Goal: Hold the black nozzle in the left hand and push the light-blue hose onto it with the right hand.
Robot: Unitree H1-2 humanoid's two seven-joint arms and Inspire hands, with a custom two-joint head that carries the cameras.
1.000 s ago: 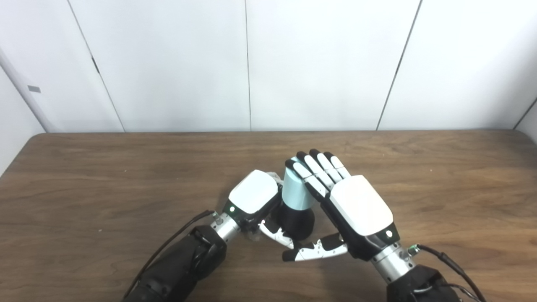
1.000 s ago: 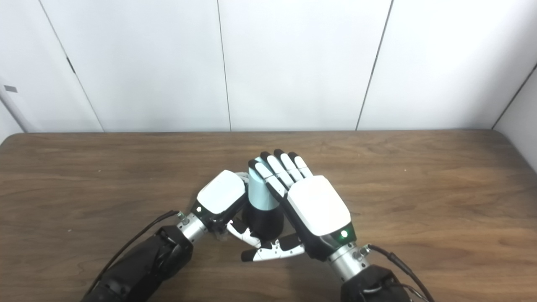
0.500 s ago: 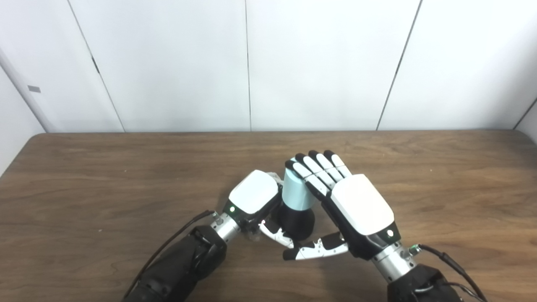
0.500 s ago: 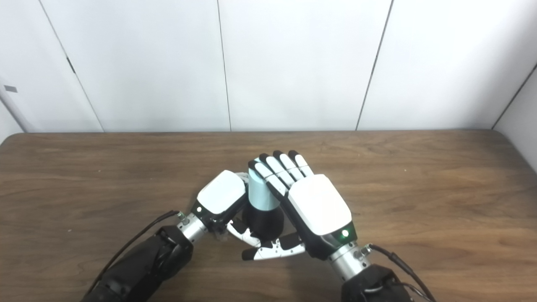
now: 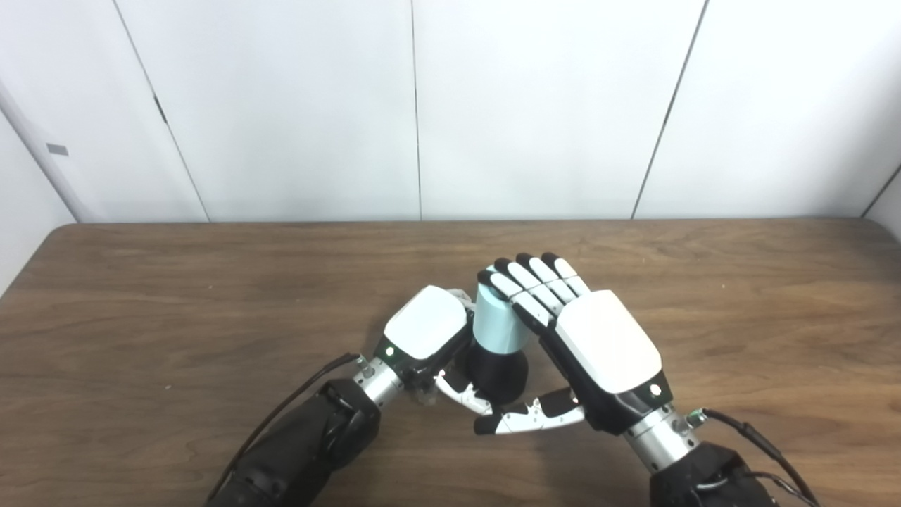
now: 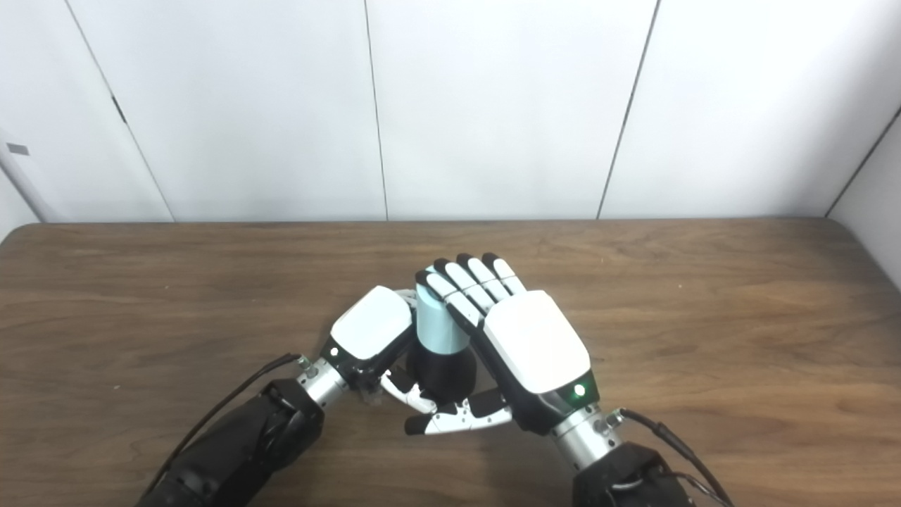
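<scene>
Both head cameras look down from above, fairly near; side by side; share table [image 5: 176, 296], its near part cut off.

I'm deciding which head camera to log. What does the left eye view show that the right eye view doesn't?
Both, but further from the picture's edge in the left eye view: a grey tag at the left.
Both, but more in the right eye view: the table's far right corner with wall beside it.
Both: left hand around the black nozzle, the light-blue hose atop it, right hand against the hose.
</scene>
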